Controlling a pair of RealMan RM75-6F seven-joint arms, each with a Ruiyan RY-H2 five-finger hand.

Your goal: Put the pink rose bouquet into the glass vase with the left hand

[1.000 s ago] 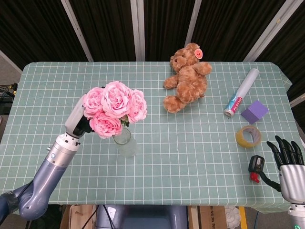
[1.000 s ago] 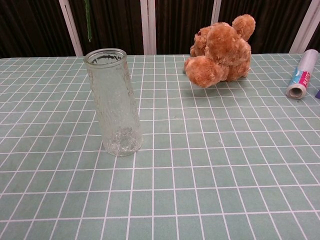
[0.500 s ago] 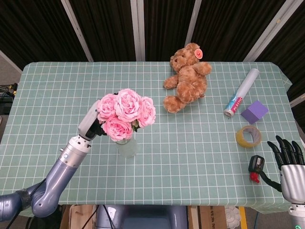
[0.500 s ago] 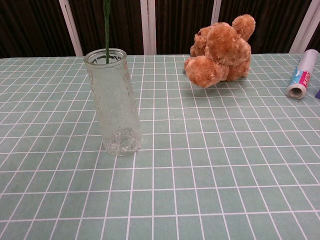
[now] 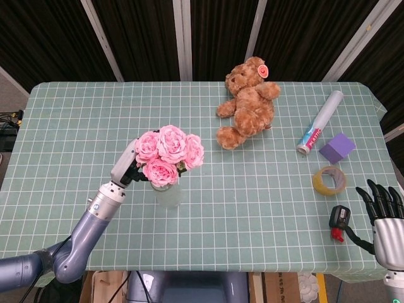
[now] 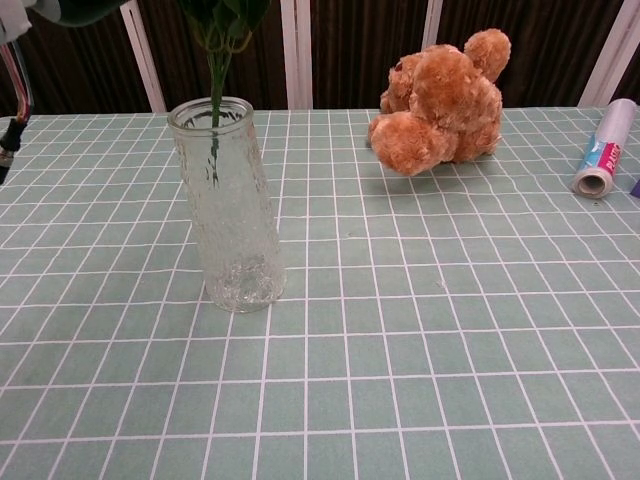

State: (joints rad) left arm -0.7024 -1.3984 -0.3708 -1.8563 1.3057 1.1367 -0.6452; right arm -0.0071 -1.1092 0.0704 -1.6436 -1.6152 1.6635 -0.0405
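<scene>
The pink rose bouquet (image 5: 169, 153) hangs upright right over the glass vase (image 6: 228, 205), whose lower part shows below the blooms (image 5: 169, 196). Its green stem (image 6: 215, 110) reaches down through the vase mouth and partway into the glass. My left hand (image 5: 128, 168) grips the bouquet just under the blooms, at their left side; in the chest view only a bit of that hand shows at the top left corner. My right hand (image 5: 385, 211) stays at the table's front right edge, fingers spread, holding nothing.
A brown teddy bear (image 5: 249, 104) lies behind the vase to the right. Far right are a plastic-wrap roll (image 5: 320, 122), a purple block (image 5: 336, 149), a tape ring (image 5: 329, 181) and a small black-and-red tool (image 5: 339, 221) near my right hand.
My left hand carried the bouquet right and down over the vase. The stem, above the rim one second ago, now runs down inside the glass. The right hand stayed put.
</scene>
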